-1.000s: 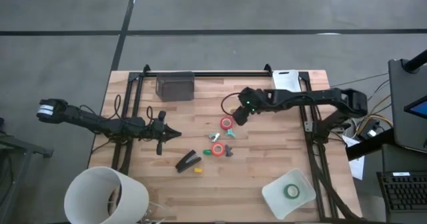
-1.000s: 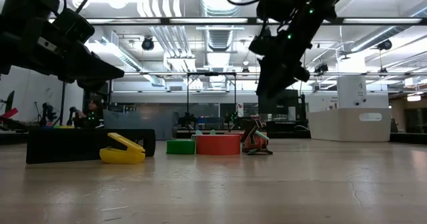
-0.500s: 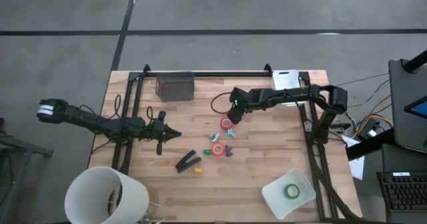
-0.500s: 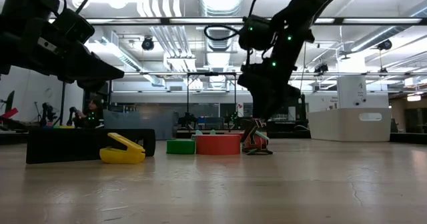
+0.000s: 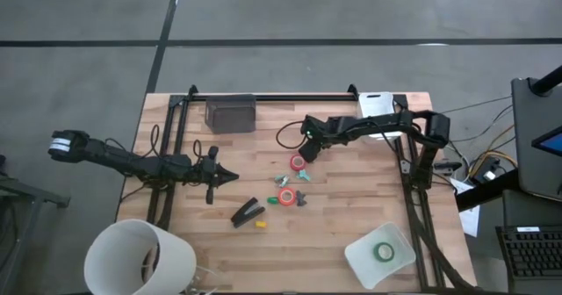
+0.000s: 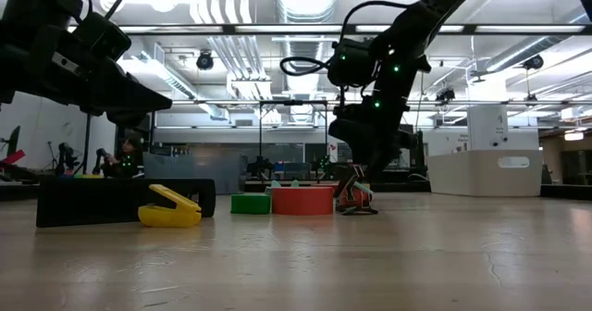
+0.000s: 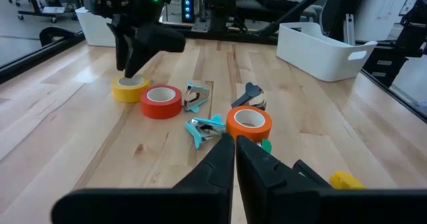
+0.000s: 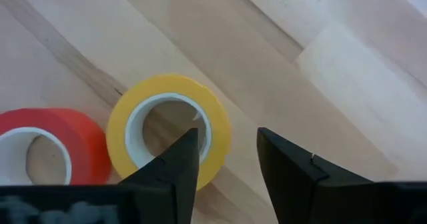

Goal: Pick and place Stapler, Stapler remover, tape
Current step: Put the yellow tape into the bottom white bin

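My right gripper [image 8: 227, 154] has come lower and further left, fingers spread above the yellow tape [image 8: 170, 127]; my left gripper [image 7: 235, 151] stays pressed together.

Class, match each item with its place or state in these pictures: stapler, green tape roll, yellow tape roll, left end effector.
Column 1:
1. stapler
2. green tape roll
3. yellow tape roll
4. left end effector

Column 2:
A. shut, hovering
B. inside the white bin
C. just under the open right end effector
D. lying beside a small yellow piece

Pairs: 1-D, 2-B, 3-C, 4-A
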Robot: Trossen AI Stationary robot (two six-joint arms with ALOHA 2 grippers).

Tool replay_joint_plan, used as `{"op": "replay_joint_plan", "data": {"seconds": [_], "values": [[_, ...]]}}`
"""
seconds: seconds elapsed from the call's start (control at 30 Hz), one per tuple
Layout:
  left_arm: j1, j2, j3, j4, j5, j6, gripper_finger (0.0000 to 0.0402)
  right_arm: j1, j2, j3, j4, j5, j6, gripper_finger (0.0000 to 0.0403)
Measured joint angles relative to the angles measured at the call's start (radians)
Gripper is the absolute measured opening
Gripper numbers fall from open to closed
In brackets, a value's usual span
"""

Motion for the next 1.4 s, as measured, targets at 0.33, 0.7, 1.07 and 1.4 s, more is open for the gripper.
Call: {"op": "replay_joint_plan", "data": {"seconds": [0.33, 0.7, 1.07, 1.4], "values": [[0.000, 0.000, 0.000, 0.000, 0.000, 0.000, 0.0020, 0.005, 0.006, -0.001, 0.023, -0.009, 0.008, 0.0129], [0.000, 0.000, 0.000, -0.001, 0.000, 0.000, 0.0021, 0.005, 0.047, -0.001, 0.038, -0.031, 0.018, 0.0098], [0.000, 0.000, 0.000, -0.001, 0.000, 0.000, 0.0021, 0.005, 0.039, 0.027, 0.004, -0.030, -0.035, 0.0036], [0.000, 0.000, 0.000, -0.001, 0.000, 0.000, 0.0021, 0.015, 0.011, 0.085, -0.092, -0.027, -0.058, 0.0039]]}}
